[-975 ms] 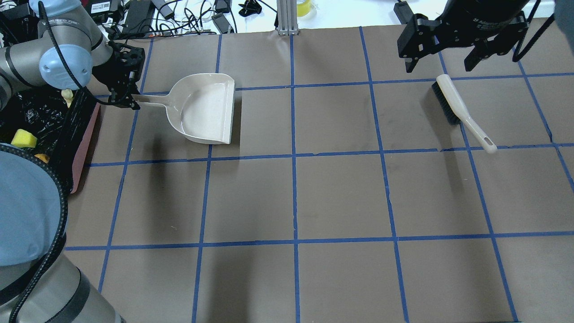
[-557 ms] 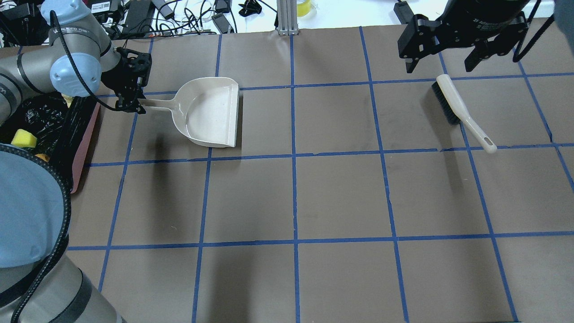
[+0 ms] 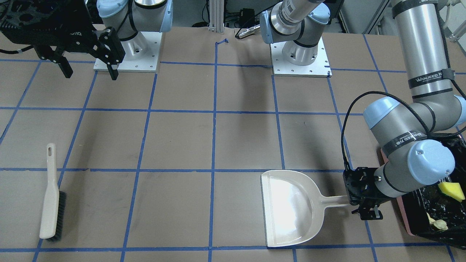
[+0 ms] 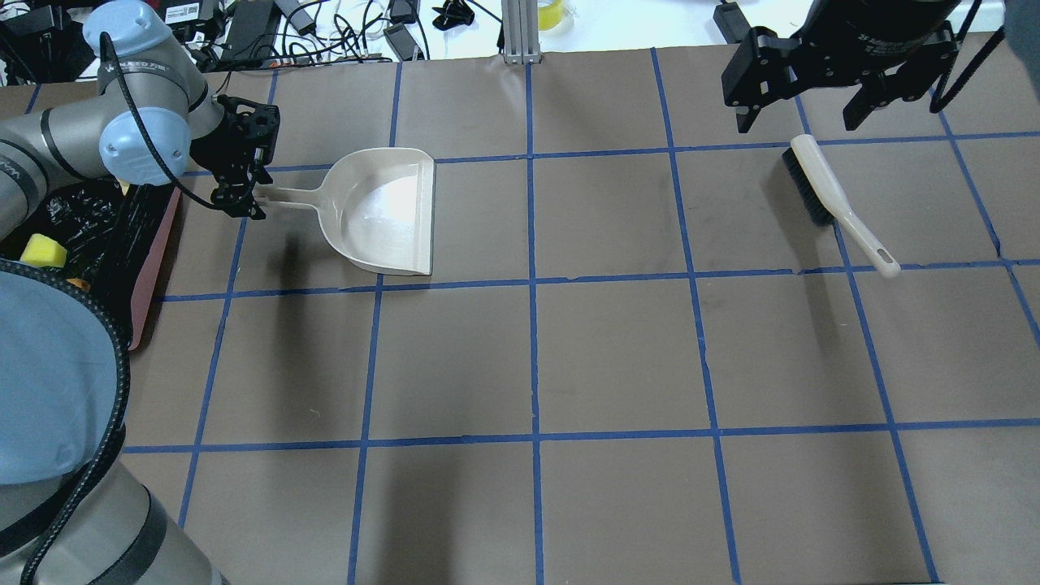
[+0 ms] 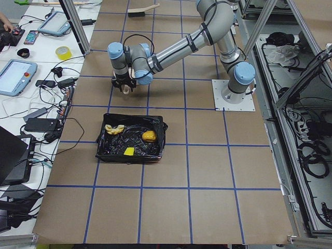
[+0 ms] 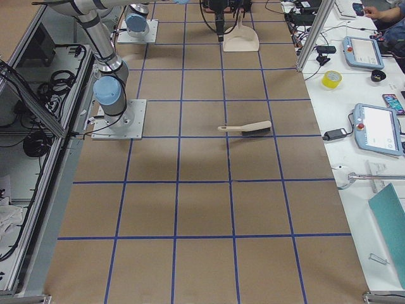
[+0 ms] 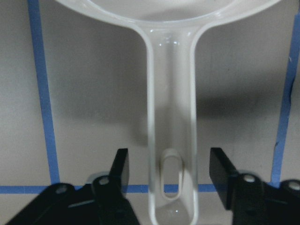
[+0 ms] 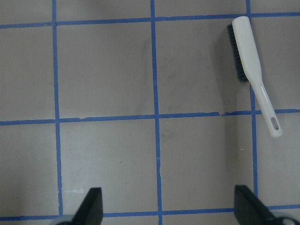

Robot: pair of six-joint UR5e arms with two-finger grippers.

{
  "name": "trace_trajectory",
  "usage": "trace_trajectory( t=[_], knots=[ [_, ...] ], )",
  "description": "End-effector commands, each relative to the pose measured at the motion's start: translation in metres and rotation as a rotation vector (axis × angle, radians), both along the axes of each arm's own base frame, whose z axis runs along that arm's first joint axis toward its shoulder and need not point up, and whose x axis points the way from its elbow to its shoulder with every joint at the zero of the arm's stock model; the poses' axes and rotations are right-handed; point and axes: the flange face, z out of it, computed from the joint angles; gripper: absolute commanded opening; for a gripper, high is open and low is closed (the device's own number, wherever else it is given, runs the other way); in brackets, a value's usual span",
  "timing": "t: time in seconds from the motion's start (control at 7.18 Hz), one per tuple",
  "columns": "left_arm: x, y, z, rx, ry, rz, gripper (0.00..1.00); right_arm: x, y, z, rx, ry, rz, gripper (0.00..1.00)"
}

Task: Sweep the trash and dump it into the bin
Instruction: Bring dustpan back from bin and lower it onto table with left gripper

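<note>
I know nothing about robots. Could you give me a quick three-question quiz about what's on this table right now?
1. True or false: the dustpan is empty.
2. Where is the trash? A) on the table B) inside the bin C) in the dustpan
3. Which gripper has its open fingers either side of the dustpan's handle?
Key: 1 true. 2 B. 3 the left gripper.

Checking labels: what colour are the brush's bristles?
Dark, nearly black bristles; clearest in the overhead exterior view.

Cream dustpan point(image 4: 382, 215) on blue-taped brown table point(image 4: 617, 349), dark-bristled brush point(image 4: 815, 180) well apart
</note>
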Motion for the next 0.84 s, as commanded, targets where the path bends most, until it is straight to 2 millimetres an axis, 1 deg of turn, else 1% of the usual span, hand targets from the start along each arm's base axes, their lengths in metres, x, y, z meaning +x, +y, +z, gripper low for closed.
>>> trace_trajectory(
  t=[0.0, 0.28, 0.56, 0.7],
  knots=[
    [-0.001, 0.003, 0.03, -0.041, -0.013, 0.003, 0.8, 0.0, 0.0, -0.001, 0.004, 0.0, -0.001, 1.0],
    [-0.007, 0.009, 0.052, -0.048, -0.004, 0.037, 0.81, -0.001, 0.0, -0.001, 0.005, 0.0, -0.003, 1.0],
    [-0.024, 0.022, 0.081, -0.045, 0.004, 0.07, 0.81, -0.001, 0.0, -0.001, 0.007, 0.0, -0.003, 1.0],
    [-0.031, 0.028, 0.099, -0.061, 0.024, 0.114, 0.81, -0.001, 0.0, -0.001, 0.008, 0.0, -0.003, 1.0]
  ],
)
